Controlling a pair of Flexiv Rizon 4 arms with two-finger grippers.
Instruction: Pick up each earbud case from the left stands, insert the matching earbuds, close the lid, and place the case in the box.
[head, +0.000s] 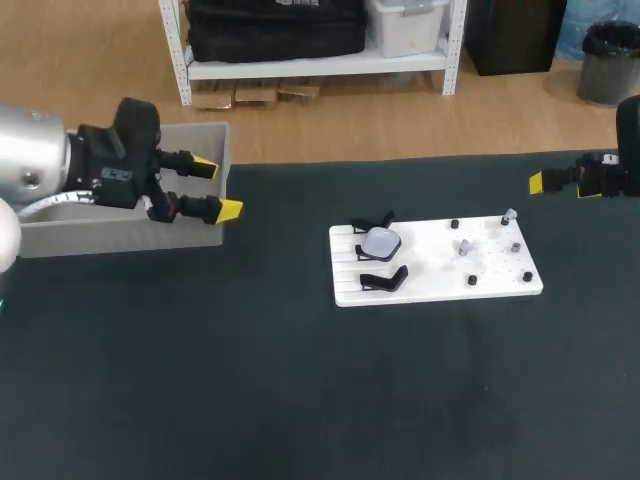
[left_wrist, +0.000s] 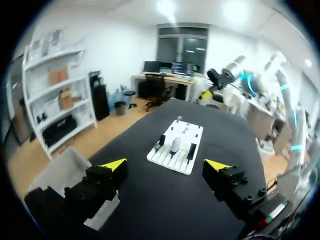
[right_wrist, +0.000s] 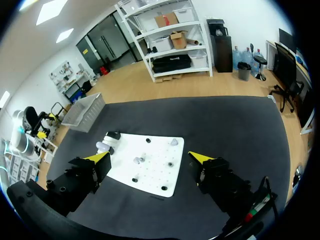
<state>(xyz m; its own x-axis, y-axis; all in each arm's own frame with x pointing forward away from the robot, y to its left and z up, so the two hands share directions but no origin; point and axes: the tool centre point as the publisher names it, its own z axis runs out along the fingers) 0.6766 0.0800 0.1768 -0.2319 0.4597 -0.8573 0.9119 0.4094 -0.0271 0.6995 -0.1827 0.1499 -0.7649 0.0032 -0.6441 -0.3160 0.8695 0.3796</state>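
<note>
Wood floor (head: 420, 120) across top of head view. White shelving unit (head: 183, 60) top centre: black bag (head: 275, 28), white tub (head: 405, 25), cardboard (head: 250, 95) beneath. Black cabinet (head: 515, 35) upper right, grey waste bin (head: 608, 62) in top right corner. Black table surface (head: 250, 400) fills lower frame. Left wrist view: white walls (left_wrist: 120, 50), dark window (left_wrist: 182, 47), desk with monitors (left_wrist: 170, 75), ceiling lights (left_wrist: 165, 7) lit.

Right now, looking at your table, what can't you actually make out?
- Inside of the grey box: in the head view my left arm covers much of it, so I cannot tell what it holds.
- Earbud case on its stand: too small in every view to tell whether the lid is open or shut.
- Small pieces on the white board: too small to tell earbuds from pegs.
- Right arm: cut off by the head view's edge.
</note>
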